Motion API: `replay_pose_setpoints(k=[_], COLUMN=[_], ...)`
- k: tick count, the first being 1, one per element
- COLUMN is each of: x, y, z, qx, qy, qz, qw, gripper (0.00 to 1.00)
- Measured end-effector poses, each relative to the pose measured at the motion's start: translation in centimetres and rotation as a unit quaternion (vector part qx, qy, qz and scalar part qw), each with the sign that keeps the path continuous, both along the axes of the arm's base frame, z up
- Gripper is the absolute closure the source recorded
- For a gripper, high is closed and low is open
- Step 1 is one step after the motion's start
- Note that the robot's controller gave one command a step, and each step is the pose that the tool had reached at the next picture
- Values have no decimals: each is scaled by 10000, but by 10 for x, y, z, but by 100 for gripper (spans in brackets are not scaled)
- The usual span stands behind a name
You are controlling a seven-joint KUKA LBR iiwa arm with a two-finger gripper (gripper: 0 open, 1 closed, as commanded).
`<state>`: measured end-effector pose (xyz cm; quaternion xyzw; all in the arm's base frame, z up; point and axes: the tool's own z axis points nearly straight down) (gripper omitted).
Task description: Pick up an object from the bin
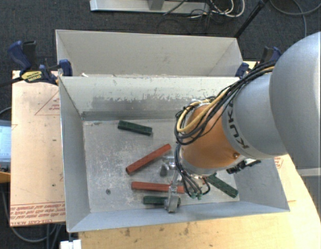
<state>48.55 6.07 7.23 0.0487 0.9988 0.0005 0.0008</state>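
Observation:
My gripper (173,201) is low in the bin near its front wall, under the arm's orange cover. It comes down at the right end of a short dark green bar (154,201) lying along the front wall. Just behind that bar lies a flat red bar (150,187), whose right end runs under the gripper. A longer red bar (148,158) lies slanted in the middle of the bin, to the left of the gripper and further back.
Another dark green bar (134,128) lies near the back wall on the left. A further green bar (223,185) pokes out from under the arm at the right. The arm covers the bin's right half.

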Motion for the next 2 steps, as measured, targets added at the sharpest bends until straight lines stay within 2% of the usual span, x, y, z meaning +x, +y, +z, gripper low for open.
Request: replay_pose_setpoints(k=[1, 2], x=[1, 3], y=[0, 1], z=[2, 115], qx=[3, 4], qy=[-4, -31], qz=[2, 9], qw=[10000, 10000], gripper=[100, 100])
